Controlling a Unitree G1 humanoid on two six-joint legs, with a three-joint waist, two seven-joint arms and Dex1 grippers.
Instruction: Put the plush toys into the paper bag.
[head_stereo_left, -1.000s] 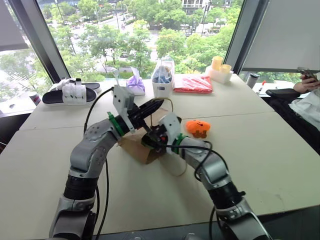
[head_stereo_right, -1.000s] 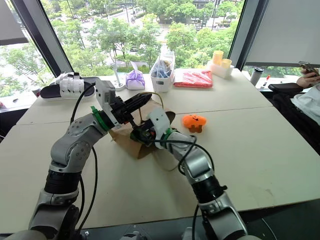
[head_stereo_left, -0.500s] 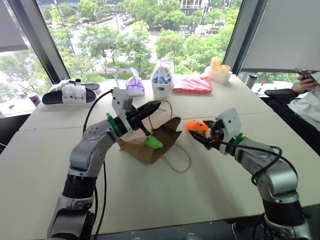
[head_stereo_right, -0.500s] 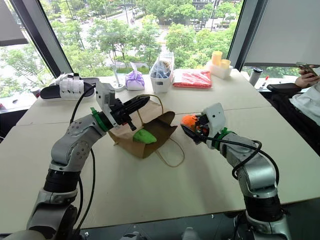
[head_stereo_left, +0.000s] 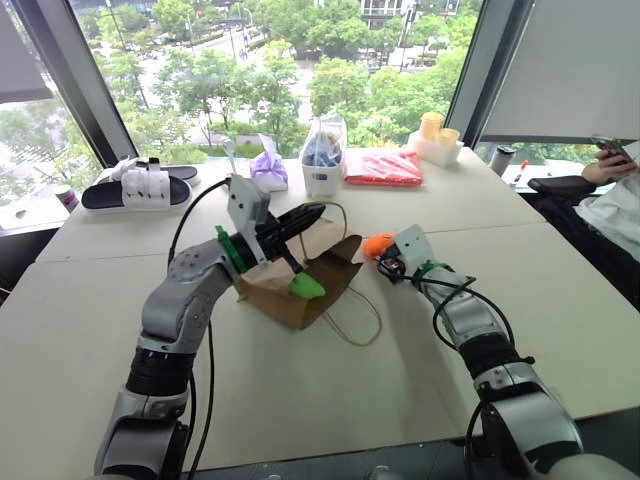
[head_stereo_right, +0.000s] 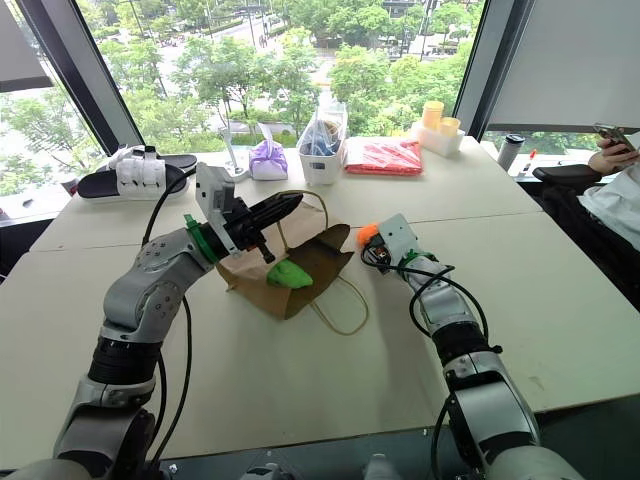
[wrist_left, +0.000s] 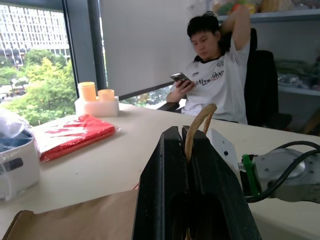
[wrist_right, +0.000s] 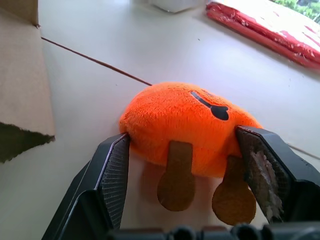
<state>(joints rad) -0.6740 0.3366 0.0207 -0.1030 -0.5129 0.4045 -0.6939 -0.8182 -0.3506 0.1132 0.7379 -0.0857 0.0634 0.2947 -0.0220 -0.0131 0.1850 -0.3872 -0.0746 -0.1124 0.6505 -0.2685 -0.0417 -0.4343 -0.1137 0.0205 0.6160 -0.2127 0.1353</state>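
The left pincer (head_stereo_left: 305, 214) is clenched on a tan loop handle (wrist_left: 198, 123) of the paper bag (head_stereo_left: 300, 285), holding it raised above the counter (head_stereo_left: 300, 390). Just below that pincer, the green plush toy (head_stereo_left: 306, 287) sits at the bag's mouth, seemingly partly inside. The right pincer (wrist_right: 187, 170) stands spread wide with the orange plush toy (wrist_right: 190, 125) between its fingers (wrist_right: 112, 170); the pads look close to its sides, though contact is hard to judge. The toy rests on the counter, beside the bag's edge.
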